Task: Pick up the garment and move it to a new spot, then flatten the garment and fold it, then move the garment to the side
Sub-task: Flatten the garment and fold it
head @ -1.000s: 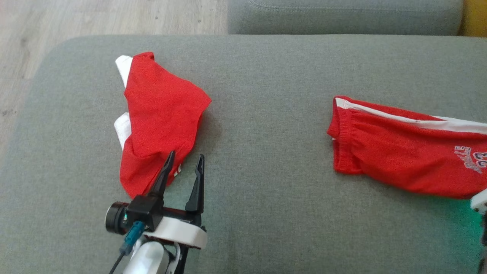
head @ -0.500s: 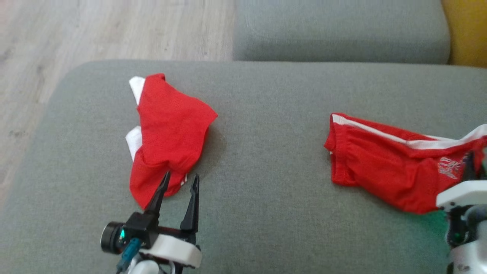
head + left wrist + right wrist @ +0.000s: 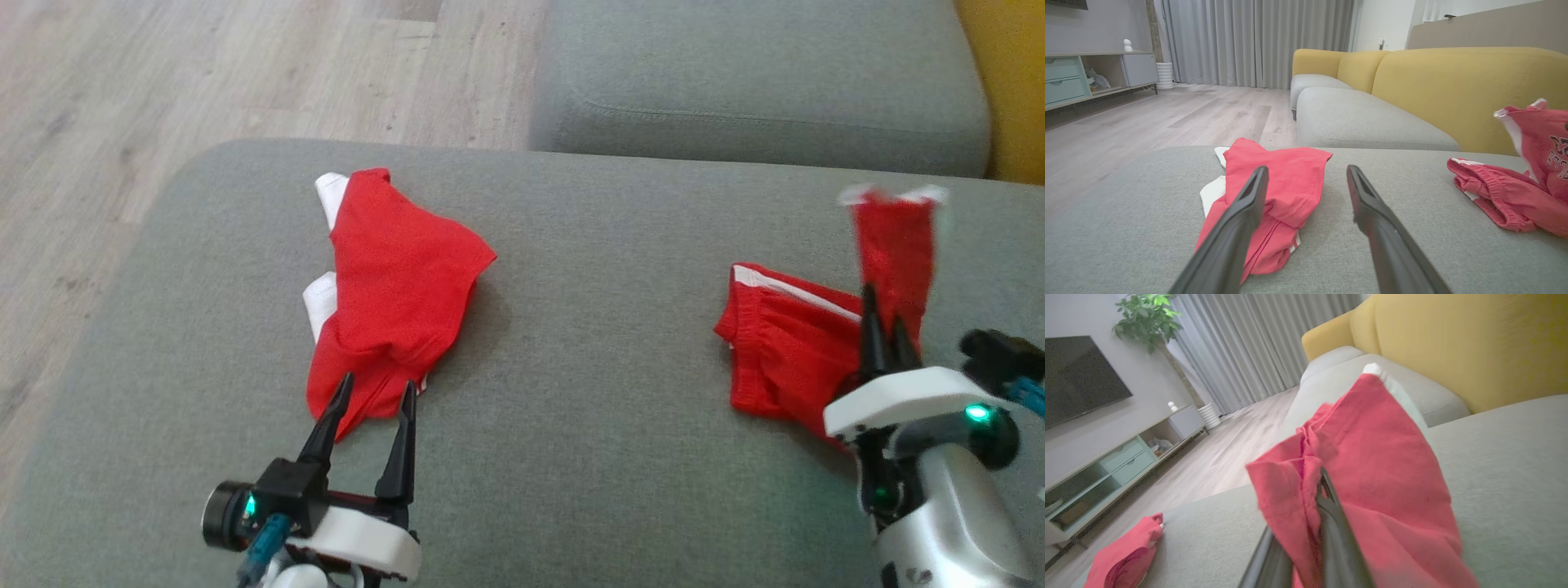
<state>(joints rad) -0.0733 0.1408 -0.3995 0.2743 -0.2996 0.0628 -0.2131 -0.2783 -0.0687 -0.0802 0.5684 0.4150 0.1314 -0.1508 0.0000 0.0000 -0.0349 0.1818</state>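
Two red garments with white trim lie on the grey sofa seat. On the right, red shorts have one leg lifted upright, and my right gripper is shut on that cloth. In the right wrist view the red cloth drapes over my closed fingers. The left garment is crumpled, and my left gripper stands open just in front of its near edge. In the left wrist view this garment lies between and beyond my spread fingers, and the shorts show at the right.
A second grey seat cushion lies beyond, with a yellow backrest to the right. Wooden floor runs along the left edge of the sofa. A TV cabinet and curtains stand far off.
My right gripper has moved further into view and lifted part of the red shorts up off the seat. The head camera has tilted, shifting the picture. The left gripper stays open by the left garment.
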